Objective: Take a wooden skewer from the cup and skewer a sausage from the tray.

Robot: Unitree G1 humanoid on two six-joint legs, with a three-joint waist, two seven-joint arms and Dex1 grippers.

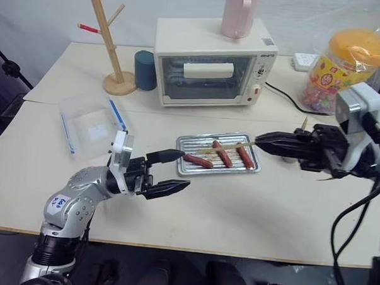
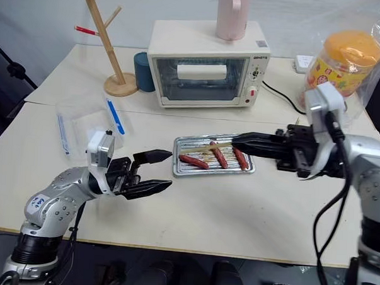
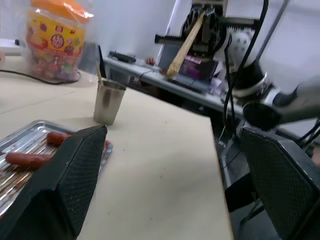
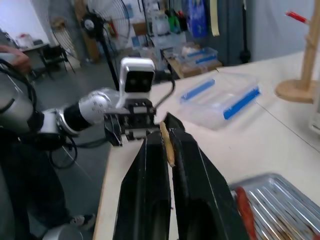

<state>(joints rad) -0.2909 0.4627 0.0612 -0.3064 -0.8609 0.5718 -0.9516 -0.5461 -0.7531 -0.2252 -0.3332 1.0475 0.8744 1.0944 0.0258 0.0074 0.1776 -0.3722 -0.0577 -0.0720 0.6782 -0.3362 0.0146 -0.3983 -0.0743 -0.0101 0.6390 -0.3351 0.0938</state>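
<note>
The right hand (image 1: 261, 141) is pinching a thin, pale wooden skewer (image 1: 231, 146) level above the silver tray (image 1: 188, 165), over three reddish-brown sausages (image 1: 223, 156). The left hand (image 1: 178, 171) is hovering beside the tray, fingers spread wide and empty.

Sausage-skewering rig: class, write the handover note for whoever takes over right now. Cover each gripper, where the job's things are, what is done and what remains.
Right gripper: shut on the wooden skewer, holding it roughly level over the tray.
Left gripper: open, empty, just left of the tray.
Three sausages lie in the tray; the nearest to the left gripper is the sausage.
The cup stands on the table beyond the tray's right end.
Done: skewer taken from the cup.
Left: skewer a sausage; none is pierced yet.
</note>
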